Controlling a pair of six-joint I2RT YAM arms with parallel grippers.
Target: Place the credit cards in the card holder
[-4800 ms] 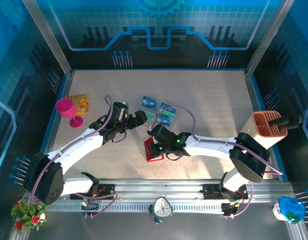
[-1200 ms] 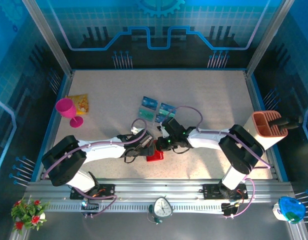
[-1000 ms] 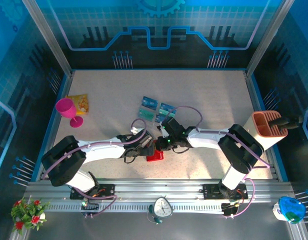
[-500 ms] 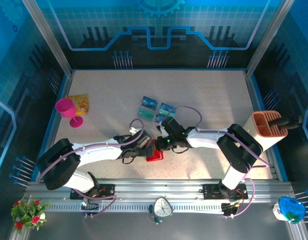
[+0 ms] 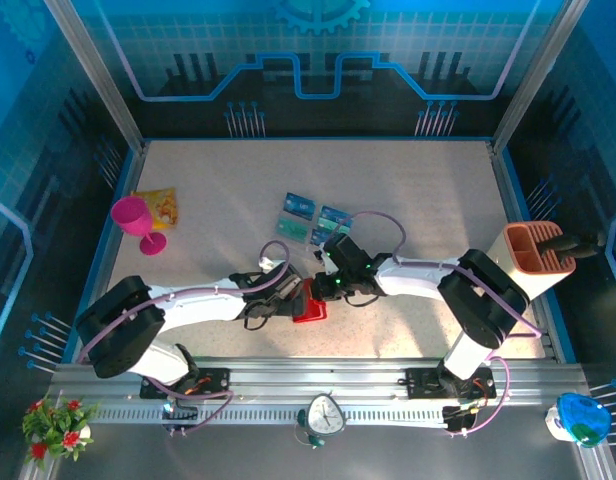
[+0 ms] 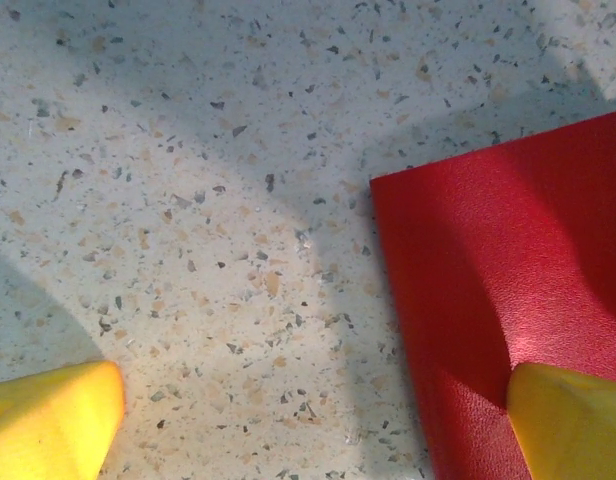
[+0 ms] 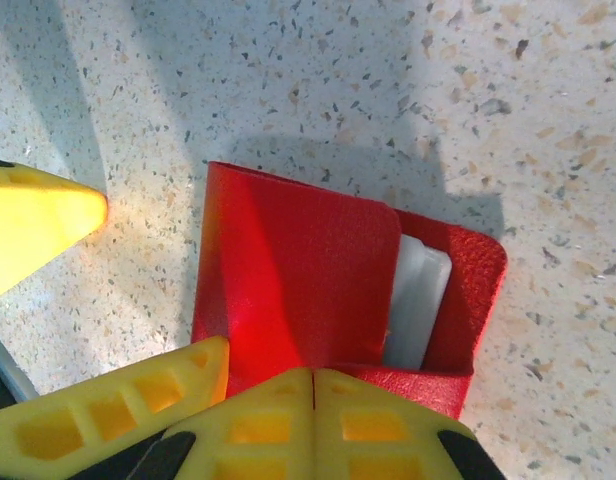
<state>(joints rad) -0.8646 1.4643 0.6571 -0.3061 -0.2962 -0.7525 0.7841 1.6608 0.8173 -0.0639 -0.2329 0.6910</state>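
while the card holder (image 7: pixel 298 270) lies near the front middle of the surface (image 5: pixel 428 190), the right pincer (image 7: pixel 313 375) is clenched on its back right edge, and the red pocket gapes to show a pale lining. the left pincer (image 6: pixel 310 420) is released and spread wide, one yellow fingertip (image 6: pixel 573 425) over the holder's corner, the other over bare speckled top beside it. farther back the credit cards (image 5: pixel 316 222), blue and teal, lie flat in a loose cluster, apart from the holder.
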